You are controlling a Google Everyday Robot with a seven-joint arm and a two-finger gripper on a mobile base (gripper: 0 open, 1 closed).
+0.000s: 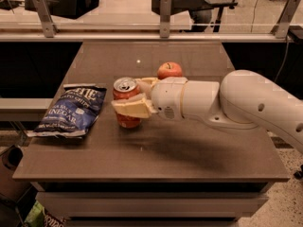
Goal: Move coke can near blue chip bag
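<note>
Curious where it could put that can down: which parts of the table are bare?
Bare: the table's front strip, nearer than the blue chip bag and arm, and the back behind the apple. A narrow gap lies between bag and coke can. Crowded: the middle, where the gripper holds the can near the apple.
</note>
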